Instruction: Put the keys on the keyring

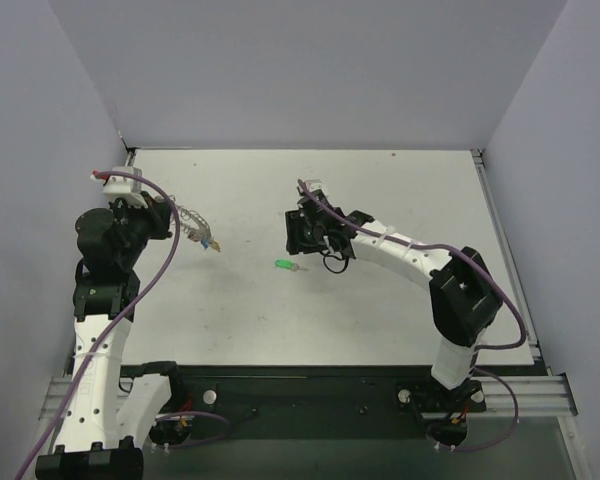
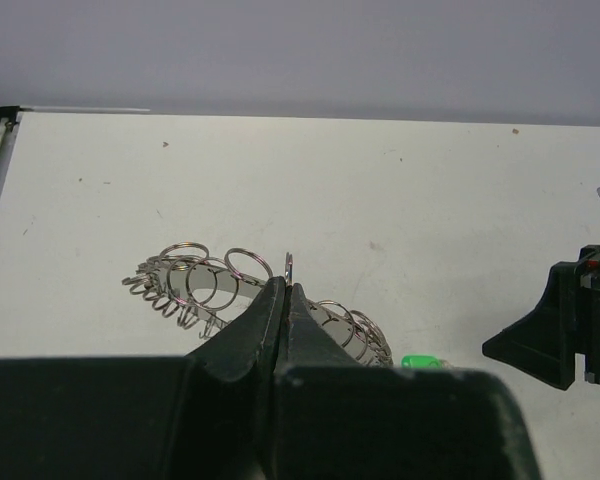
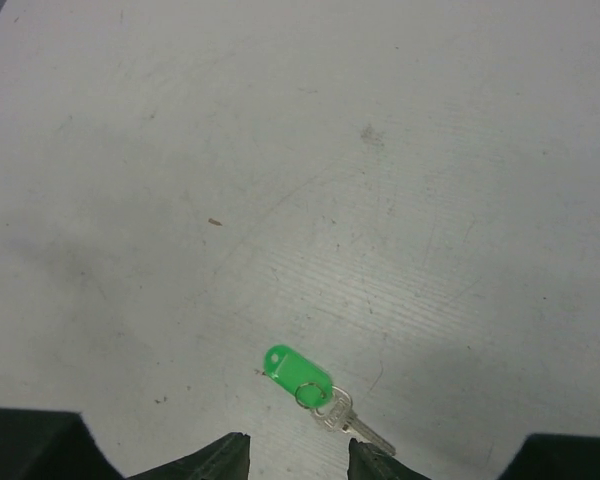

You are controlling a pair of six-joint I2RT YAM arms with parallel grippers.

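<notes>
The left gripper (image 2: 285, 290) is seen shut tight, its two black fingers (image 2: 250, 325) pressed together on a thin edge of the large silvery metal keyring (image 2: 195, 278), whose rim is made up of many small wire loops. In the left wrist view the keyring is spread out to the left of the fingertips and partly hidden behind them on the right. Whether it is touching the white table (image 2: 400, 190) cannot be told. From above, the keyring (image 1: 192, 222) is seen projecting from the left gripper (image 1: 170, 218) toward the middle of the table. Small blue and orange pieces (image 1: 213, 244) are hung from its far end, too small to be made out. The right gripper (image 3: 298, 458) is held partly open, with a clear gap left between its fingertips and nothing gripped. A small silvery metal key (image 3: 342, 412) is joined by a little split ring to an oblong green plastic tag (image 3: 297, 368). It is laid flat on the table just ahead of those fingertips and apart from them, the tag on the far side and the blade angled back to the right. From above, the key (image 1: 284, 265) is found well apart from the left gripper and the keyring, off to their right.
</notes>
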